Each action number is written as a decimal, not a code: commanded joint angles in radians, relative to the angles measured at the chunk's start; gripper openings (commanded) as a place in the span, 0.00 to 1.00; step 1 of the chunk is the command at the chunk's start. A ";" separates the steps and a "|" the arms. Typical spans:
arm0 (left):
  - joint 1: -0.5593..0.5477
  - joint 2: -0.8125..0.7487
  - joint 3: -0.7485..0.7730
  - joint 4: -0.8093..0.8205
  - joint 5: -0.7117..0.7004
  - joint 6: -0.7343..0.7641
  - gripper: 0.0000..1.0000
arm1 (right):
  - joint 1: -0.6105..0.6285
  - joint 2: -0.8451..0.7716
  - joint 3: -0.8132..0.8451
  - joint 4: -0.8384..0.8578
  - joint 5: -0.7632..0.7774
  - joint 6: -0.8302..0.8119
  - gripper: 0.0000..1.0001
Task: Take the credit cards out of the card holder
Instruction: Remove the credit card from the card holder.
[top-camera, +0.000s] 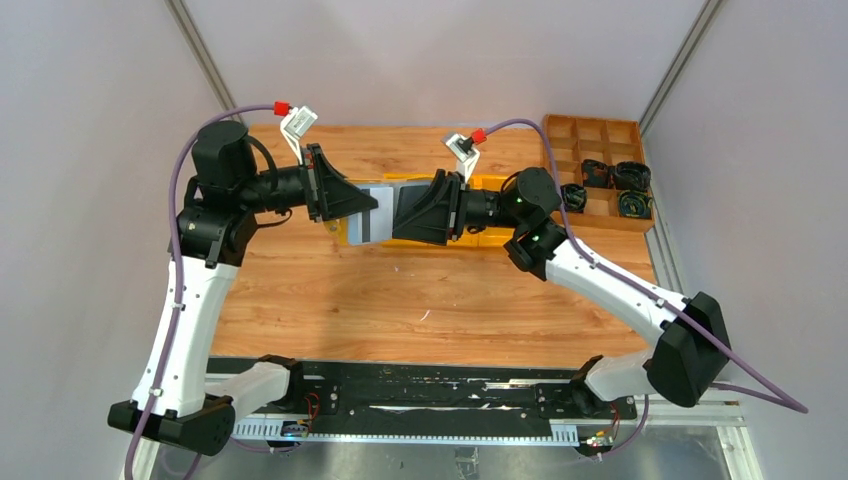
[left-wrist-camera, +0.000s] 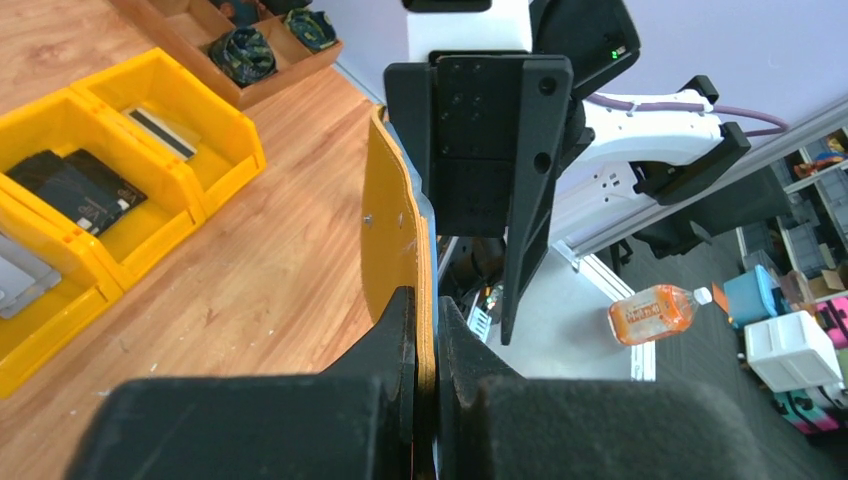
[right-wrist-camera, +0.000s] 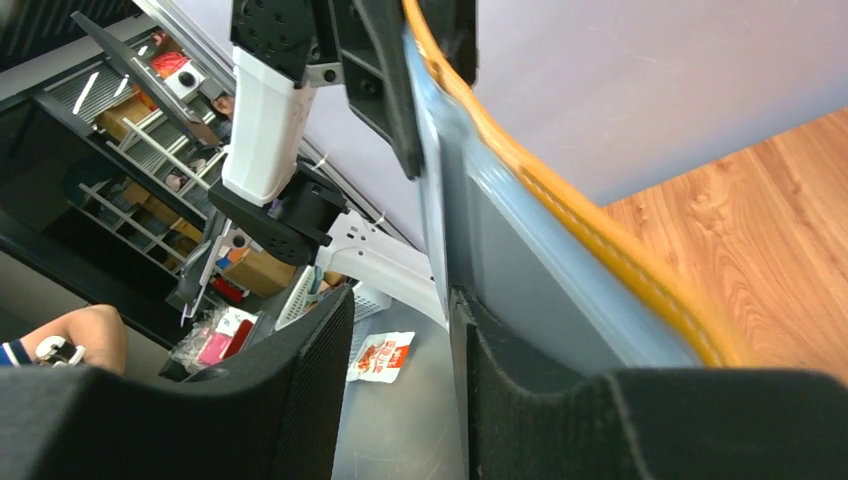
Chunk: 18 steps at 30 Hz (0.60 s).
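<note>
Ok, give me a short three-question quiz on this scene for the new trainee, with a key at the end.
1. True or false: the left fingers are clamped on an edge of the card holder, which is held up off the table.
2. Pick one. The right fingers are: A) open, with a gap between them; B) shut on a bottle; C) out of every view.
3. Fill in the blank: the plastic bins on the table are ____ in colour.
Key: 1 true; 2 A; 3 yellow.
</note>
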<state>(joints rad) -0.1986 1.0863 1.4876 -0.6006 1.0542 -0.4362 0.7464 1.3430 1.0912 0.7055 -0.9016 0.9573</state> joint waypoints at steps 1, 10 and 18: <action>0.003 -0.009 -0.034 0.000 -0.005 0.010 0.00 | 0.026 0.029 0.033 0.115 -0.020 0.058 0.42; 0.004 0.003 -0.046 0.006 0.014 -0.012 0.03 | 0.027 0.094 0.030 0.250 -0.017 0.147 0.24; 0.011 0.007 -0.057 0.001 0.115 -0.030 0.25 | 0.022 0.079 -0.006 0.297 -0.017 0.176 0.07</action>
<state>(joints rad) -0.1970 1.0916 1.4448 -0.6056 1.0889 -0.4496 0.7574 1.4425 1.0908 0.9161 -0.9138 1.1091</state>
